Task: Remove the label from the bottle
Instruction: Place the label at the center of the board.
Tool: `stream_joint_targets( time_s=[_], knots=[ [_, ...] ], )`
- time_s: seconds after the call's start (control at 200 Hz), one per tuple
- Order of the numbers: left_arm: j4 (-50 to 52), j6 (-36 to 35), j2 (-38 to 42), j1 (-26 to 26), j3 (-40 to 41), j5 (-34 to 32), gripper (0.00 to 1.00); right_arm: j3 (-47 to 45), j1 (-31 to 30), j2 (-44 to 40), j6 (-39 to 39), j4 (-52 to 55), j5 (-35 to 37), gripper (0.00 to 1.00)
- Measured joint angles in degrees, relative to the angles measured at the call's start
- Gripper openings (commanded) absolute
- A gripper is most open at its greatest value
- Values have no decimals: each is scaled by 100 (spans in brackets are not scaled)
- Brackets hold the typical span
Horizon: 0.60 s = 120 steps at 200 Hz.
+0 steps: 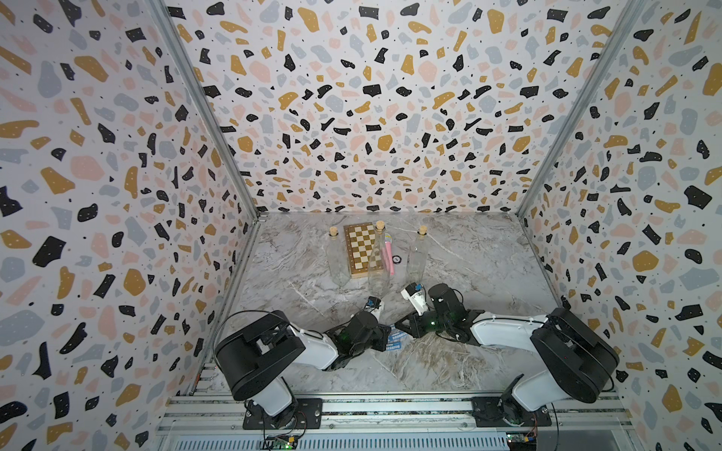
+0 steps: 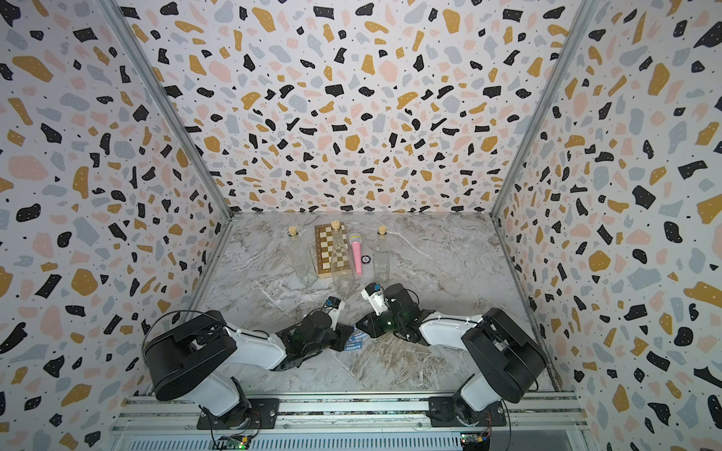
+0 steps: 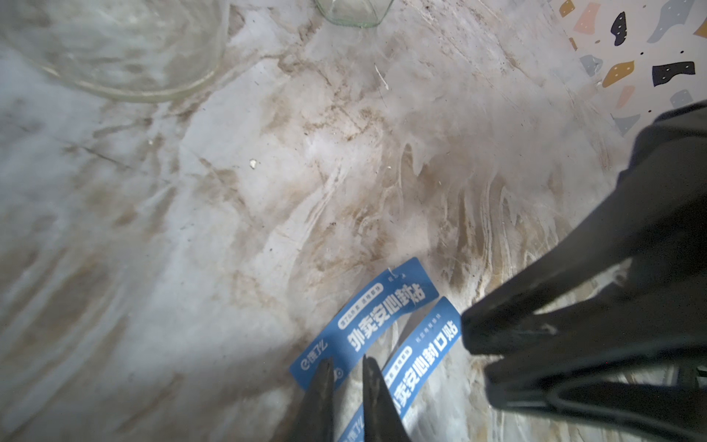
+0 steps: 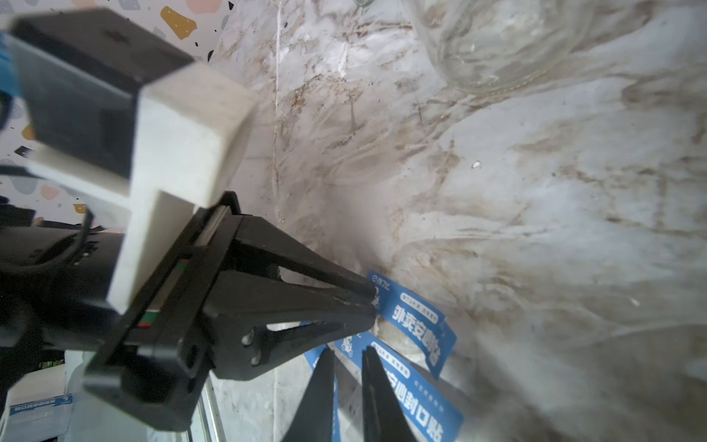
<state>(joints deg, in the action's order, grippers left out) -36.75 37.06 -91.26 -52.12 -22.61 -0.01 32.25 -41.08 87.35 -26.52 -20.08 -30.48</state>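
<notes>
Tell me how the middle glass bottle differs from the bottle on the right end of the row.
The middle bottle tapers from a wide round base to a thin neck; the right bottle is straight-sided with shoulders. The middle bottle stands further forward than the right bottle. Both are clear glass, upright and cork-stoppered.

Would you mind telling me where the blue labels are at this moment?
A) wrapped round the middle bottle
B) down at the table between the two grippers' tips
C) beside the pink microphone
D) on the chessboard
B: both wrist views show the blue labels down at the marble table, between the tips of the left gripper and the right gripper, apart from the corked bottles.
</notes>
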Motion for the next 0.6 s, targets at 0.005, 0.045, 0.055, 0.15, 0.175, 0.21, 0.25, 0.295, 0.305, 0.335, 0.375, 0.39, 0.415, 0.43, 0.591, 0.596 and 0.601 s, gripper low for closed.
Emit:
stream_joint_targets(
  time_s=[0.005,0.045,0.055,0.15,0.175,0.21,0.25,0.295,0.305,0.335,0.375,0.39,0.415,0.43,0.591,0.596,0.601],
  knots=[
    [0,0,0,0,0,0,17,0,0,4,0,0,2,15],
    [-17,4,-9,0,0,0,17,11,-15,46,0,15,35,15],
    [-22,4,-11,0,0,0,17,13,-15,50,0,17,42,15],
    [-33,7,-15,2,0,0,17,90,-57,153,7,57,131,14],
    [-37,7,-17,4,0,0,17,116,-74,181,7,59,160,14],
    [-39,7,-17,4,0,0,17,151,-94,216,7,63,179,14],
    [-39,7,-17,4,0,0,17,192,-111,258,7,66,190,14],
    [-42,7,-17,4,0,2,17,236,-131,299,4,66,205,13],
    [-42,7,-17,4,0,2,17,245,-136,310,4,68,208,13],
    [-42,7,-17,4,0,2,17,273,-146,337,4,68,212,13],
    [-42,9,-17,4,0,2,17,308,-160,369,2,68,223,13],
    [-42,9,-17,4,0,2,17,317,-162,378,2,68,225,13],
    [-44,9,-17,4,2,2,17,332,-166,391,2,70,232,13],
    [-44,9,-17,4,2,4,17,345,-170,407,2,72,236,13],
    [-59,11,-17,4,9,2,17,385,-170,533,2,87,308,11],
    [-59,11,-17,4,9,4,17,385,-168,538,2,87,308,12],
    [-59,11,-17,4,9,4,17,385,-170,544,2,90,313,12]
  ],
)
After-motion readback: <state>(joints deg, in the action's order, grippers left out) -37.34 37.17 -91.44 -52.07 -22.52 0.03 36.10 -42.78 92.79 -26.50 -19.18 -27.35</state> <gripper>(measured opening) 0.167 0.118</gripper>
